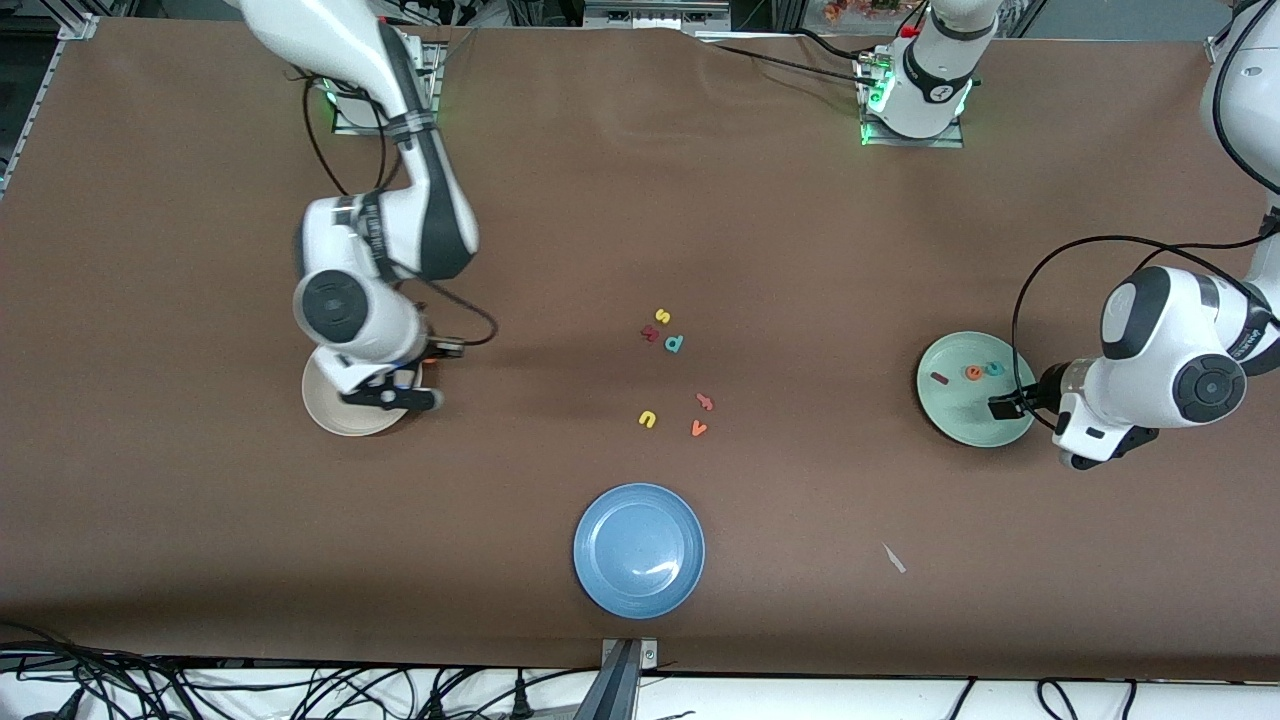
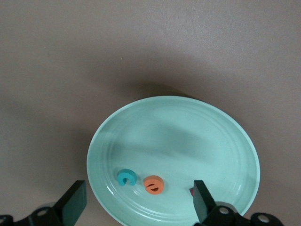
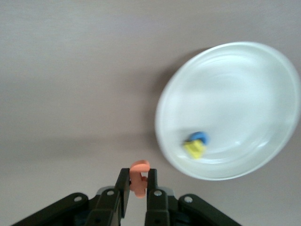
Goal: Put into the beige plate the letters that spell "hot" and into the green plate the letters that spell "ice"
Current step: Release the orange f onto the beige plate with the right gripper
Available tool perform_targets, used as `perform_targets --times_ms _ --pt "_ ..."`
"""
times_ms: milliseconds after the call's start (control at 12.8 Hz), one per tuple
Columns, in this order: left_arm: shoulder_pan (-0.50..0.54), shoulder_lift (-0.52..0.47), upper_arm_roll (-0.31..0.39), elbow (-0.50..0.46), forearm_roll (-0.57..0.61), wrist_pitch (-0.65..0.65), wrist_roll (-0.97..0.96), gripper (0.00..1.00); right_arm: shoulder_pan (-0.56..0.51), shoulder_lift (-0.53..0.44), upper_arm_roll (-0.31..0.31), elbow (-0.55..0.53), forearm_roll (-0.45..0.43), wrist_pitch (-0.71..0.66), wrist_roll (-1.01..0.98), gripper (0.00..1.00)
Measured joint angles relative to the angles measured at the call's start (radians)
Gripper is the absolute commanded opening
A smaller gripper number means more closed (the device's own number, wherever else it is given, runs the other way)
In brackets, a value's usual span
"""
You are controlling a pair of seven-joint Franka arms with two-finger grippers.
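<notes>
Letters for "hot" are split: my right wrist view shows the yellow "h" and blue "o" lying together in the beige plate, while the orange "t" is clamped between the right gripper's fingers, above bare counter just beside that plate's rim; from the front, my right arm bends down from its base, its wrist over the beige plate at the right arm's end of the counter, its gripper at the plate's edge.

My left arm curls in from its end, wrist low, its gripper over the green plate; its fingers stand spread wide and hold nothing.

In that smooth, ringed, shallow green plate lie the teal "c" and the orange "e" side by side, and the dark red "i" sits a little apart.

Mid-counter, loose letters rest on the matte brown surface: a yellow "s", a teal "d", a yellow "u", an orange "v"; a glossy blue plate sits nearer the front camera.
</notes>
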Motion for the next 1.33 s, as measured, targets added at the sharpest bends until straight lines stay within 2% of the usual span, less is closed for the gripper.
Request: perform_targets --times_ms 157,235,314,862,1019,1176,1333 --pt "0.000 0.000 0.000 0.000 0.000 0.000 0.000 1.00 -0.044 0.000 -0.040 0.000 0.011 -0.038 -0.146 0.01" --pt "0.000 0.000 0.000 0.000 0.000 0.000 0.000 1.00 -0.067 0.000 -0.042 -0.001 0.012 -0.048 -0.185 0.46" --pt "0.000 0.000 0.000 0.000 0.000 0.000 0.000 1.00 -0.082 0.000 -0.042 -0.002 0.012 -0.052 -0.205 0.99" --pt "0.000 0.001 0.000 0.000 0.000 0.000 0.000 1.00 -0.099 -0.004 -0.059 0.015 0.016 -0.071 -0.214 1.00" --pt "0.000 0.004 0.000 0.000 0.000 0.001 0.000 1.00 -0.099 -0.012 -0.091 0.080 0.056 -0.166 -0.213 1.00" --pt "0.000 0.007 0.000 0.000 0.000 0.002 0.000 1.00 -0.100 -0.026 -0.150 0.154 0.109 -0.276 -0.214 1.00" --pt "0.000 0.009 0.000 0.000 0.000 0.011 0.000 1.00 -0.101 -0.041 -0.177 0.193 0.121 -0.323 -0.214 1.00"
